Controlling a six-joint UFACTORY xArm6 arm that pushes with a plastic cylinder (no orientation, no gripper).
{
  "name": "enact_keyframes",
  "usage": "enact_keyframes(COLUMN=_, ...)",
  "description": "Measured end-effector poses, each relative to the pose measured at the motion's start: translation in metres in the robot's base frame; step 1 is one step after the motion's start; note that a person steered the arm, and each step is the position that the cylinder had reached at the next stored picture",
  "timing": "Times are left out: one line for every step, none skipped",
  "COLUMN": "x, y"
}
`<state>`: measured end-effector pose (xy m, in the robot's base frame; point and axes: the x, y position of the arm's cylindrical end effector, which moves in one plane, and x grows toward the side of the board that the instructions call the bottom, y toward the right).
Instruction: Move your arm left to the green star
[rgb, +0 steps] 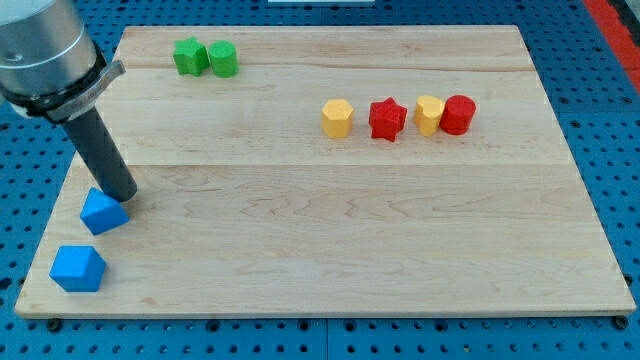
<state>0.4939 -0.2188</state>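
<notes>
A: Where's the green star (188, 55)?

B: Near the view's top-left part of the wooden board (330, 250), touching a green cylinder (223, 59) on its 3 o'clock side.

A: And my tip (122, 197)?

B: Low on the view's left, right against the upper edge of a blue triangular block (103, 212), with a second blue block (78, 267) further toward 7 o'clock. From my tip the star sits at about 1 o'clock, well apart, with bare board between.

A: How would the star handle?

B: I'd judge it light, rigid and quick to slide on the smooth wood. Its points could make it spin if nudged off-centre, and any shove toward 3 o'clock would carry the cylinder too. There's nothing to pinch with: no fingers here, only a plain rod, so contact means a flat push against a side. The task only asks me to stop at its 9 o'clock side, so I'd keep just clear of it.

A: Other blocks?

B: A yellow hexagonal block (338, 118), red star (387, 119), yellow block (429, 115) and red cylinder (458, 114), in a row toward the view's right, far away.
</notes>
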Motion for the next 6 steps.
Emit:
enact_keyframes(x=0.023, y=0.0)
enact_keyframes(x=0.042, y=0.0)
enact_keyframes(x=0.049, y=0.0)
enact_keyframes(x=0.034, y=0.0)
enact_keyframes(x=-0.024, y=0.003)
enact_keyframes(x=-0.109, y=0.0)
